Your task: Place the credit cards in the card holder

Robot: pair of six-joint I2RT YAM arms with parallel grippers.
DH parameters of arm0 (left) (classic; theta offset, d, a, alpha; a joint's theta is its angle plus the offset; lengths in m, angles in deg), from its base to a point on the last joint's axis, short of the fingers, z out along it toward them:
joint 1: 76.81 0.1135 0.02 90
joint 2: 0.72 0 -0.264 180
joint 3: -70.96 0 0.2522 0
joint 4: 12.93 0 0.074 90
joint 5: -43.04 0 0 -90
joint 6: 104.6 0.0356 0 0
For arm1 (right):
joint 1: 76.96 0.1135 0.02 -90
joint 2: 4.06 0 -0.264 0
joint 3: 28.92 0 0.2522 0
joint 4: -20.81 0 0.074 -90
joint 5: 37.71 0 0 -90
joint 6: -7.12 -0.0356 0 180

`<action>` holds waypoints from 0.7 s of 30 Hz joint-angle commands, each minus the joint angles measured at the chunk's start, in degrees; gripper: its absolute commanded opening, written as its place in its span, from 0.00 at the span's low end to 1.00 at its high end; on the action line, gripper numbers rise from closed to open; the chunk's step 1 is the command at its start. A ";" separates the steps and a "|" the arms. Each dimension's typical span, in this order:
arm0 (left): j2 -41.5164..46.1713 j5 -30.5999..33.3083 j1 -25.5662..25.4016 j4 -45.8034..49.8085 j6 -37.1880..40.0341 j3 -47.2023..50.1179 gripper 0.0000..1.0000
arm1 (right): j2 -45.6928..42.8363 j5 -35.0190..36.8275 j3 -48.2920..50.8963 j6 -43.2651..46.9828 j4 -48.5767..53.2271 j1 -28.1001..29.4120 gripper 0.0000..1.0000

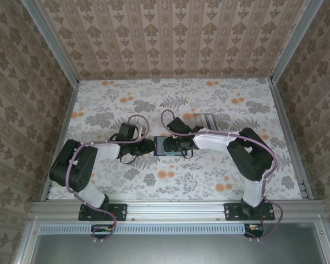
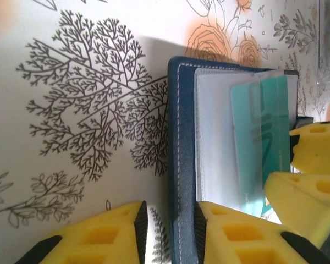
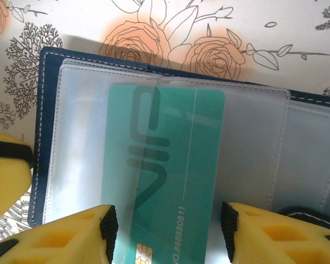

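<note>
The card holder (image 1: 166, 146) lies open on the flowered table between both grippers, navy cover down and clear sleeves up. A teal-green credit card (image 3: 165, 165) sits partly inside a clear sleeve, its chip end sticking out toward my right gripper (image 3: 168, 225). That gripper is open and straddles the card with a gap on each side. My left gripper (image 2: 169, 220) is open around the card holder's (image 2: 182, 137) stitched navy edge; the edge rests against the right pad and stands clear of the left one. The teal card (image 2: 264, 137) and the right gripper's yellow fingers (image 2: 319, 148) show beyond it.
More pale cards (image 1: 203, 120) lie on the table just behind the right arm. Patterned walls close in the table on the left, right and back, with a metal rail (image 1: 176, 209) along the near edge.
</note>
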 commanded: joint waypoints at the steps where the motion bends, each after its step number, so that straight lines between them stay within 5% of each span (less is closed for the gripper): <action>1: -2.60 -1.05 -0.16 -1.85 -0.03 -0.83 0.26 | 0.72 -0.49 -2.33 0.86 1.84 0.58 0.55; 21: -3.82 -3.21 -0.69 -4.70 -1.53 -1.15 0.08 | 3.91 -3.71 -6.46 0.87 1.22 2.45 0.50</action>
